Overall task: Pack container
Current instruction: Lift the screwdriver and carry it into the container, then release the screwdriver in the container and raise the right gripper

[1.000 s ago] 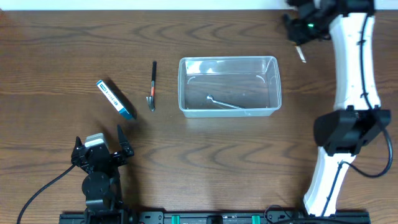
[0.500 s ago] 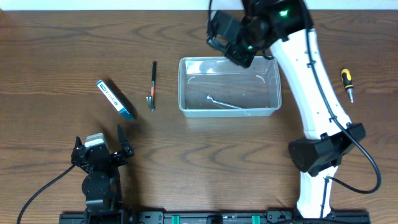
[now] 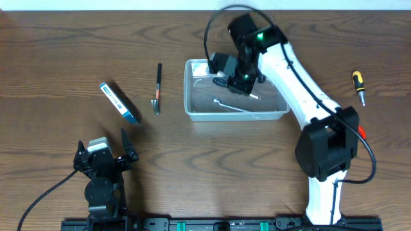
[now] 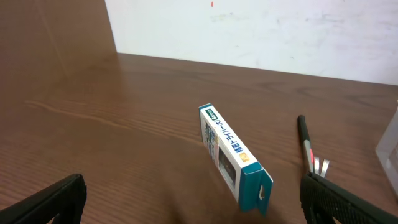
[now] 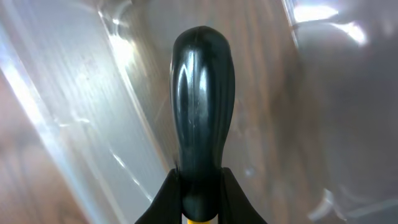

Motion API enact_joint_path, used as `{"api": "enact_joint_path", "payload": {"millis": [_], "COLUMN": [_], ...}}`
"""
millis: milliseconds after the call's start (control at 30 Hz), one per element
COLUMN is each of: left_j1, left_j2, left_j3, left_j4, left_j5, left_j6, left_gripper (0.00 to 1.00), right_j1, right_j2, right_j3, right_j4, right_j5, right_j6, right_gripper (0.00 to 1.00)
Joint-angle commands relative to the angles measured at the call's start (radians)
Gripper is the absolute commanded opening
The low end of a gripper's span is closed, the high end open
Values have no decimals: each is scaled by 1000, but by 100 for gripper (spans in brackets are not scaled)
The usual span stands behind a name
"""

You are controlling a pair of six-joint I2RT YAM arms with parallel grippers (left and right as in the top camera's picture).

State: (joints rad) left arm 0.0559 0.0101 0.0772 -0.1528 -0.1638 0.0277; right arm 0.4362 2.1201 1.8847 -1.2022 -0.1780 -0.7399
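Delivery lined up over the container
Right pincer hangs above the clear container in the middle of the table, pinching a black-handled tool, seemingly to drop it beside the small metal tool inside; the wrist view and overhead both show that clamped handle, while overhead shows the left pincer spread, idle

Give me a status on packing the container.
Done: one metal tool lies in the container. In hand: the right gripper, over the container, is shut on a black-handled tool, not yet released. Left: the blue-and-white box, the black pen-like tool and the yellow-and-black screwdriver lie on the table outside; the left gripper is open and empty.
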Motion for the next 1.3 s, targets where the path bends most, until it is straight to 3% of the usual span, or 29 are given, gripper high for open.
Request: {"api": "enact_joint_path", "payload": {"millis": [0, 233, 500, 600, 667, 800, 1000, 1267], "left_j1": [-3, -3, -3, -3, -3, -3, -3, -3], "left_j2": [-6, -6, -6, -6, -6, -6, -6, -6], "left_j3": [-28, -28, -28, -28, -28, -28, -28, -28], "left_j4": [-10, -10, -10, -10, -10, -10, -10, -10], "left_j5": [-1, -1, -1, -1, -1, -1, -1, -1], "left_j6": [13, 13, 13, 13, 13, 13, 13, 13], "left_gripper": [98, 98, 98, 98, 98, 98, 98, 98], "right_j1": [2, -2, -5, -5, -5, -5, -5, -45], "right_j2": [6, 6, 6, 6, 6, 5, -2, -2], "right_j3": [-98, -243, -252, -252, -252, -244, -81, 341], "right_j4": [44, 152, 163, 163, 163, 165, 103, -129], "right_j5": [-2, 3, 17, 17, 18, 18, 21, 286], "right_j6": [-10, -5, 6, 8, 10, 18, 119, 480], "right_gripper": [7, 12, 21, 30, 49, 53, 52, 52]}}
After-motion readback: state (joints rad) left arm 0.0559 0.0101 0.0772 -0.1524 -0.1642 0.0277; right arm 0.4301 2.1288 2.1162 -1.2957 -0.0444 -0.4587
